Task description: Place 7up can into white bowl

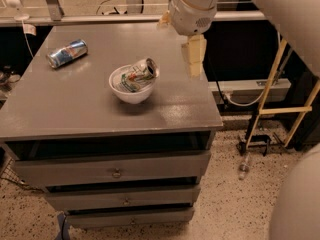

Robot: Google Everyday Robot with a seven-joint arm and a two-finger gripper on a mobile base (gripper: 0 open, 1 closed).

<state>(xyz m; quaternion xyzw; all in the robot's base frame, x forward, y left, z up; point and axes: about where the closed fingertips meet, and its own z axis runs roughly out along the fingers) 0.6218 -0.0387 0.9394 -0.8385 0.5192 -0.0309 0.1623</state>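
The 7up can (136,76), silver with a green and white label, lies tilted inside the white bowl (131,97), its top end resting on the bowl's right rim. The bowl stands near the middle of the grey cabinet top (75,109). My gripper (187,49) hangs above the cabinet's right edge, to the right of the bowl and clear of it. It is open and empty. One cream finger (195,54) points down; the other is mostly hidden behind the wrist.
A blue and silver can (66,53) lies on its side at the back left of the cabinet top. The cabinet has drawers (116,173) below. A yellow frame (272,89) and a small bottle (243,166) are on the floor to the right.
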